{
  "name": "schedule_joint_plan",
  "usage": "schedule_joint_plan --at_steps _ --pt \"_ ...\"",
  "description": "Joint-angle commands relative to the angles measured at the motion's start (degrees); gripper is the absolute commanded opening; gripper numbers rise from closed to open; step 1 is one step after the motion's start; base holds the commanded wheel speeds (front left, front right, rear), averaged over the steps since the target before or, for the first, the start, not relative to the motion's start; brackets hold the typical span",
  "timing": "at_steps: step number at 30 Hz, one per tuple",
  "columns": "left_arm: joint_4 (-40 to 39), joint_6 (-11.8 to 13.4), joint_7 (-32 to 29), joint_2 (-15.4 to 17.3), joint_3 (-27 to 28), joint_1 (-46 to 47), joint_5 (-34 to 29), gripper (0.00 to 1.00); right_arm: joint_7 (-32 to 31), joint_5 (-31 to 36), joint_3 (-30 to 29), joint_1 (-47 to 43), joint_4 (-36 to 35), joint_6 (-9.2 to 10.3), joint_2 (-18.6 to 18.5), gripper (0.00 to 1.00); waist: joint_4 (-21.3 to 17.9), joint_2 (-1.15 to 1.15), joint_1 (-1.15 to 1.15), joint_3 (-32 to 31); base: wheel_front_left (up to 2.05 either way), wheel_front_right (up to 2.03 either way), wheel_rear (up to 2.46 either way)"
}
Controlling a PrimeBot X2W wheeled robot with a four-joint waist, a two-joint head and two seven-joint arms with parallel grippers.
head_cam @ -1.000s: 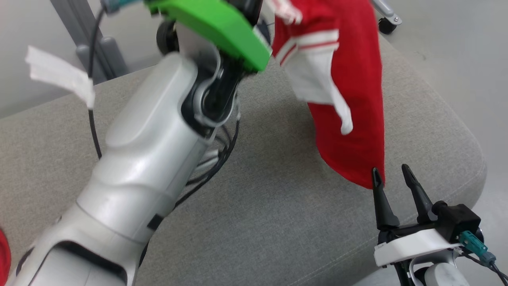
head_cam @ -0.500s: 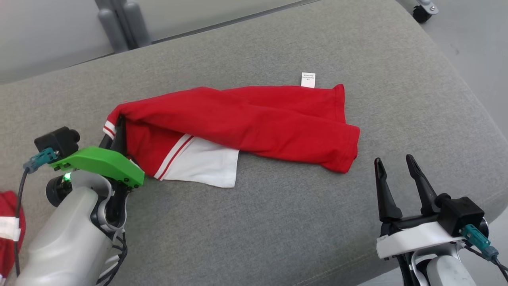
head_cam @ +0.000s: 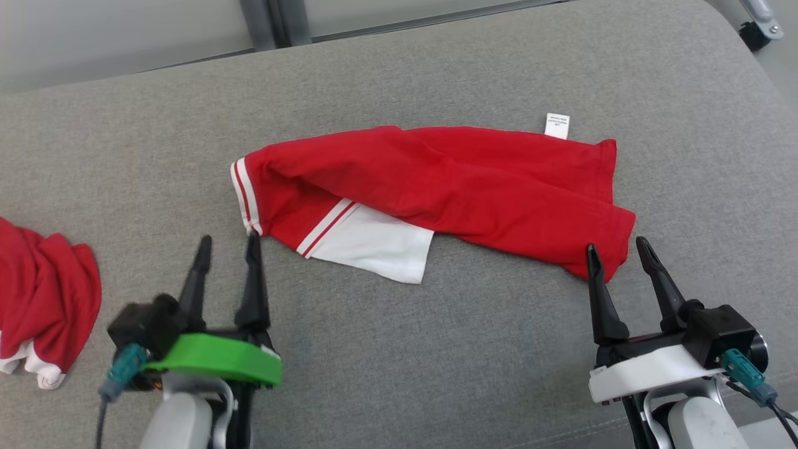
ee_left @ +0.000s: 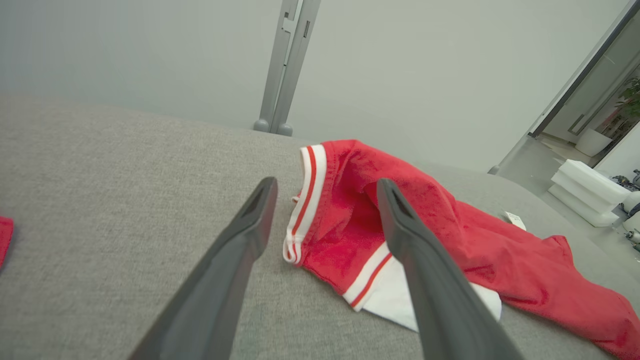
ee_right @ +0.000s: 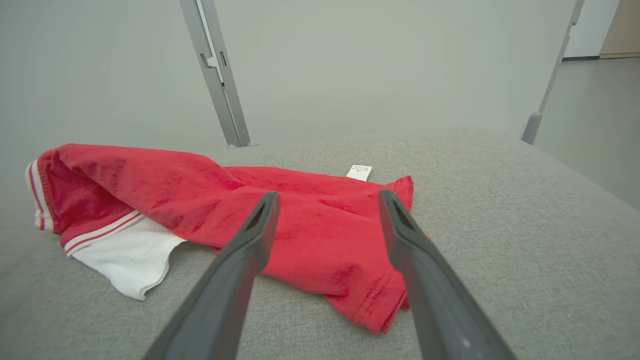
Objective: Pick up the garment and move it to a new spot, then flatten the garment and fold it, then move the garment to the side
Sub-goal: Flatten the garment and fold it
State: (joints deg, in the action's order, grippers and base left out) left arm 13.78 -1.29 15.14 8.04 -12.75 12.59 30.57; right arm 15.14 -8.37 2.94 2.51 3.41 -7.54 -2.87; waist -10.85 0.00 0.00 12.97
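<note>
Red cotton with a white panel and striped red-and-white trim, the crumpled short-sleeved garment (head_cam: 449, 181) lay in a long band across the middle of the grey woven upholstered surface (head_cam: 436, 362). Its striped cuff was to the left and its hem to the right. A small white label (head_cam: 557, 125) stuck out at its far right edge. The left gripper (head_cam: 229, 239), on a green mount, was just on the near side of the cuff, its two dark fingers spread and holding nothing. The right gripper (head_cam: 615, 245) stood at the hem's near right corner, fingers likewise apart and empty. A second heap of red and white cloth (head_cam: 50, 293) lay well apart at the left edge.
</note>
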Motion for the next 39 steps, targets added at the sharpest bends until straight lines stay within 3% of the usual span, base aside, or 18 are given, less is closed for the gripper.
schedule_joint_plan --at_steps 1,8,14,19,30,39 --pt "-0.13 -1.3 -0.01 -1.13 0.02 -2.4 -1.23 1.0 0.01 0.52 0.13 -0.16 0.0 0.1 -0.04 1.0 2.19 0.0 0.0 -0.54 0.0 0.0 0.0" --pt "8.71 -5.83 -0.42 -4.27 -7.76 -4.5 0.87 1.0 0.01 1.21 0.84 0.77 0.18 0.1 -0.06 1.0 3.84 0.0 0.0 -1.11 0.0 0.0 0.0" --pt "14.49 -6.28 -3.42 -4.61 -19.0 0.26 6.01 1.0 0.01 2.14 1.17 1.05 0.38 0.1 -0.06 1.0 3.29 0.0 0.0 -1.08 0.0 0.0 0.0" --pt "18.4 -6.27 -3.02 -4.5 -24.93 4.11 10.4 1.0 0.01 2.37 1.11 1.08 0.35 0.1 -0.05 1.0 1.41 0.0 0.0 -1.0 0.0 0.0 0.0" --pt "27.25 -6.29 -1.41 -4.75 -31.46 11.02 18.13 1.0 0.01 0.89 1.84 0.99 -0.14 0.1 -0.03 1.0 -3.26 0.0 0.0 0.48 0.0 0.0 0.0" --pt "31.67 -6.34 -0.51 -4.63 -33.5 14.48 19.98 1.0 0.01 -0.33 1.93 1.38 -0.45 0.1 -0.04 1.0 -5.12 0.0 0.0 1.88 0.0 0.0 0.0"
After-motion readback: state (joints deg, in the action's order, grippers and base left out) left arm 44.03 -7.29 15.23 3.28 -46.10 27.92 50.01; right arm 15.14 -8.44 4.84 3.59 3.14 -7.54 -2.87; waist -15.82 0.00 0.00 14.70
